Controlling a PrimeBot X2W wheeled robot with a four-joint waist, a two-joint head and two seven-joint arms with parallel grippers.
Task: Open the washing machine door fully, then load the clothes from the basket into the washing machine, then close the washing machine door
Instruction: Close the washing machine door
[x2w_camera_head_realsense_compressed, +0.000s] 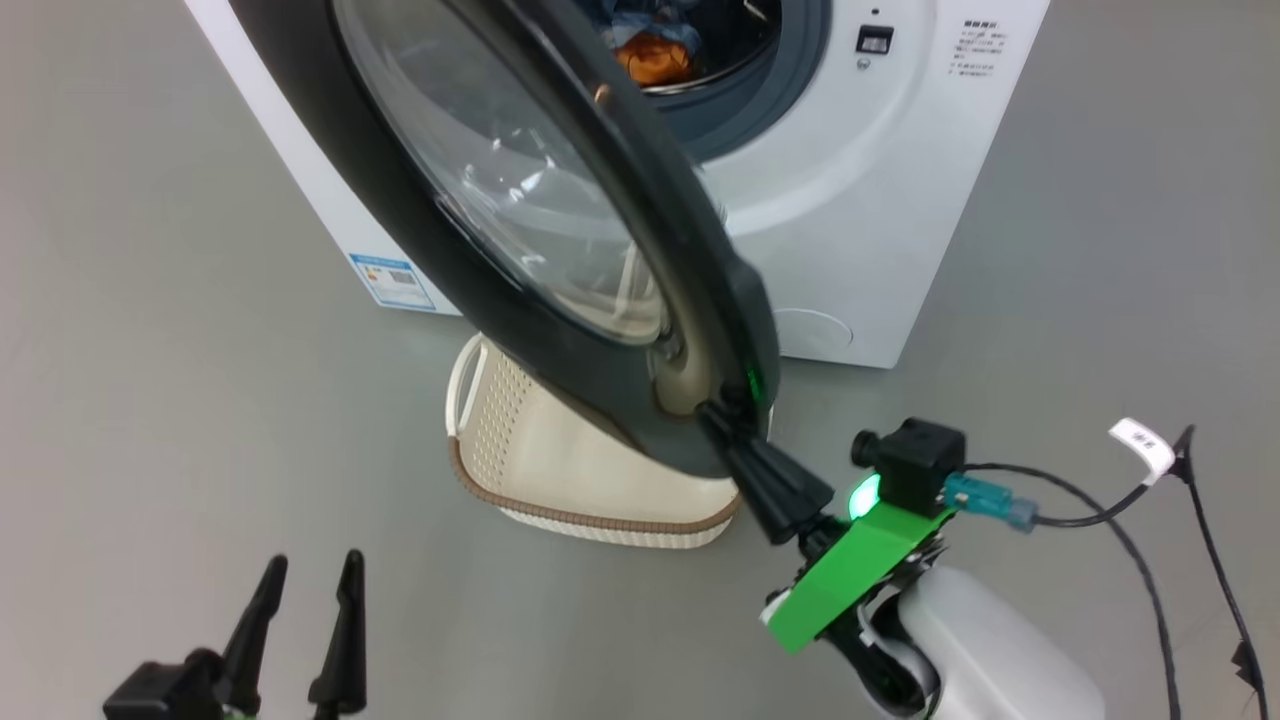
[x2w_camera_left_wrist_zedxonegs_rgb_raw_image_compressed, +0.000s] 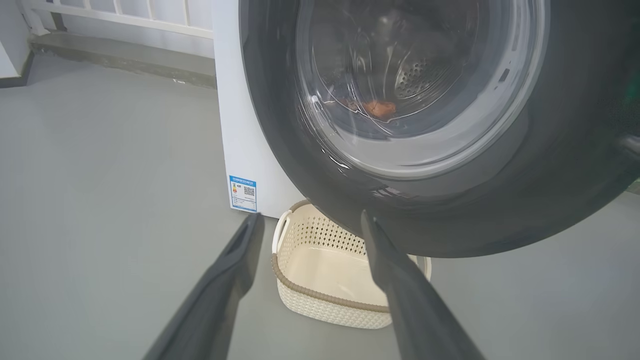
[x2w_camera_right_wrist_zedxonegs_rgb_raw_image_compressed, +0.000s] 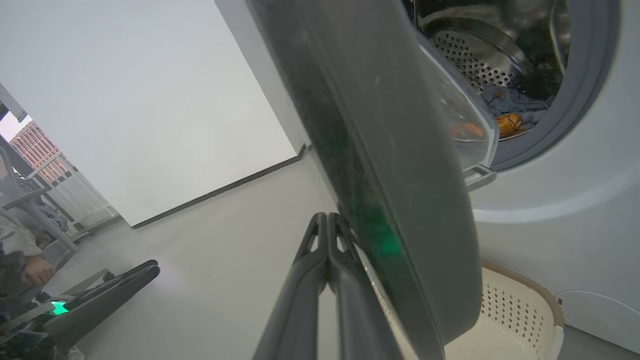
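Observation:
The washing machine (x2w_camera_head_realsense_compressed: 860, 200) stands with its door (x2w_camera_head_realsense_compressed: 570, 375) swung partway out, black rim and clear glass bowl facing me. My right gripper (x2w_camera_head_realsense_compressed: 725, 425) is shut, its tips pressed against the rim's lower edge; the right wrist view has the same tips (x2w_camera_right_wrist_zedxonegs_rgb_raw_image_compressed: 327, 217) touching the dark rim (x2w_camera_right_wrist_zedxonegs_rgb_raw_image_compressed: 380, 150). Blue and orange clothes (x2w_camera_head_realsense_compressed: 650, 45) lie in the steel drum (x2w_camera_right_wrist_zedxonegs_rgb_raw_image_compressed: 465, 55). The cream basket (x2w_camera_head_realsense_compressed: 590, 518) sits on the floor under the door, nothing showing inside it (x2w_camera_left_wrist_zedxonegs_rgb_raw_image_compressed: 325, 305). My left gripper (x2w_camera_head_realsense_compressed: 310, 565) hangs open at the lower left, holding nothing.
Grey floor lies all around the washer. A black cable (x2w_camera_head_realsense_compressed: 1130, 540) with a white tag (x2w_camera_head_realsense_compressed: 1140, 445) trails at the right. A white railing (x2w_camera_left_wrist_zedxonegs_rgb_raw_image_compressed: 125, 12) runs behind the machine. A person's hand (x2w_camera_right_wrist_zedxonegs_rgb_raw_image_compressed: 35, 270) and sleeve sit at the far left of the right wrist view.

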